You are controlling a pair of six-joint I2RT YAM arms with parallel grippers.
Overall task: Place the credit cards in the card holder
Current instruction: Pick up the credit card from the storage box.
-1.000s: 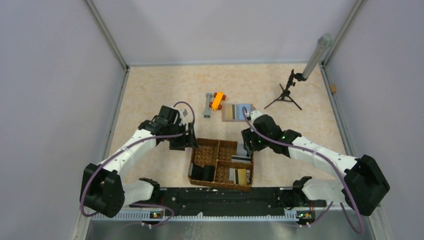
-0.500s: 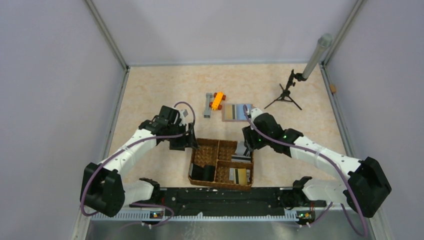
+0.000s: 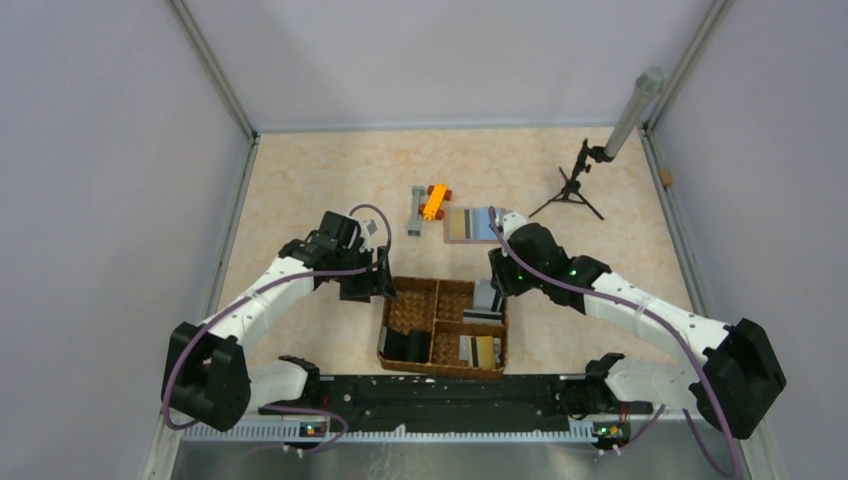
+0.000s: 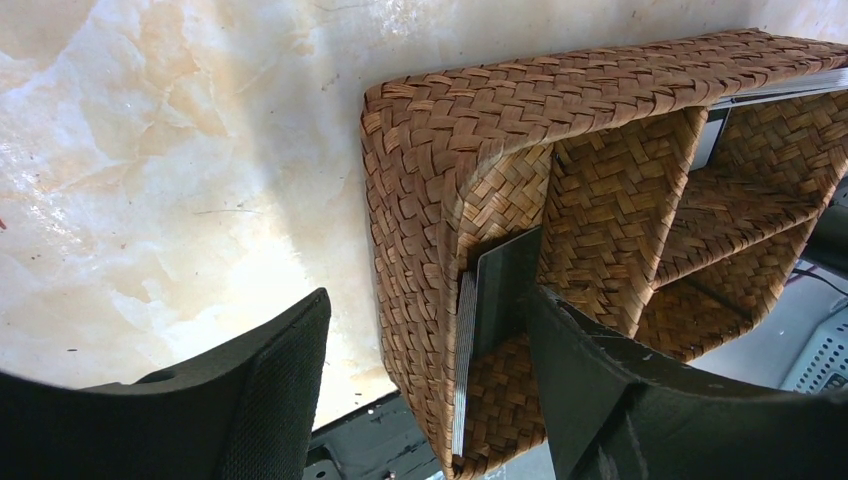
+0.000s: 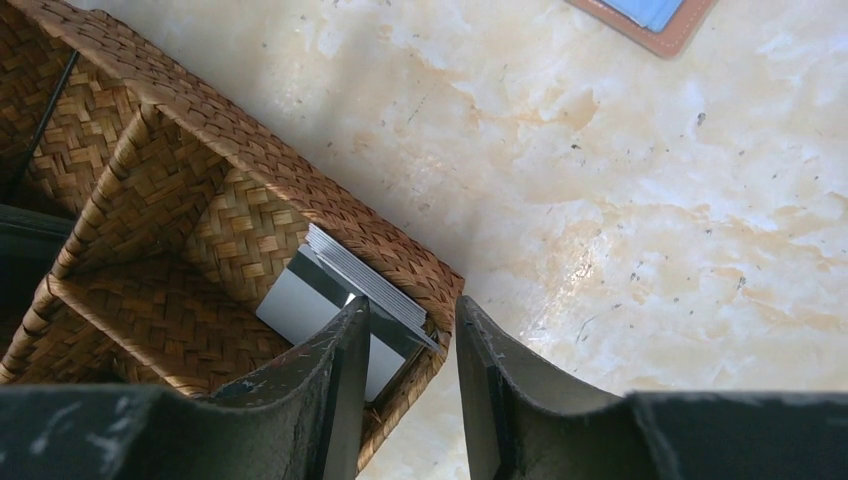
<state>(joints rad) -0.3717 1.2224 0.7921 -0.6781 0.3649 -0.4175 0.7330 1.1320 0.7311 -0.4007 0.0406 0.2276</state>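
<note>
Several credit cards (image 5: pixel 345 272) part-hidden, card holder (image 5: pixel 668 28) cropped

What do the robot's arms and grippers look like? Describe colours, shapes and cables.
The left arm and right arm have white shells, black joints and bulky black base blocks; a purple cable runs along each. The left gripper and right gripper carry black, wedge-shaped fingers; the right's look scuffed.

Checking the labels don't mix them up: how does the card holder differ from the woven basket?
The card holder lies flat and open, light blue inside; the basket is deep, walled, split into compartments. The card holder is smaller than the basket. The basket holds credit cards; the card holder lies apart, farther back. Both are brown and sit on the table.
</note>
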